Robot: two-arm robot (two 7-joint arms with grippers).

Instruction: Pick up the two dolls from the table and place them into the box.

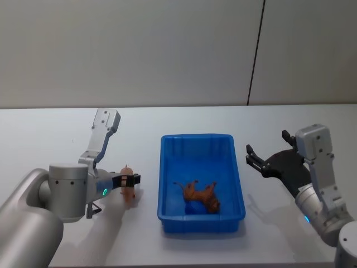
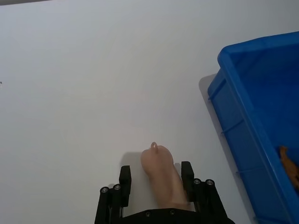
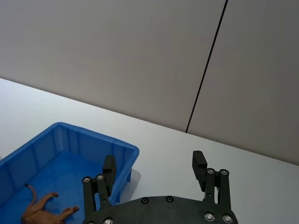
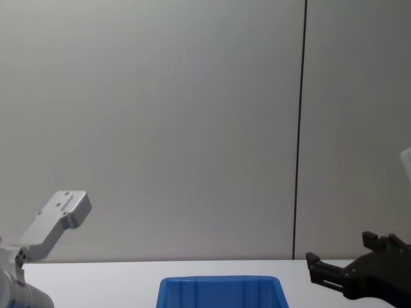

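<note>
Already half done, judging by the layout: orange doll lay inside the box, on its floor toward the near end. Pink doll sat between the fingers of the left gripper, just left of the box and still on the table. Fingers stood still well open on either flank of the doll, closing but not yet pinching it. Looked small, light, smooth and probably rubbery, so likely to squash a little and to slip if squeezed near its rounded tip; best held across the thicker middle. Right gripper hung to the right of the box, fingers spread wide, holding nothing.
</note>
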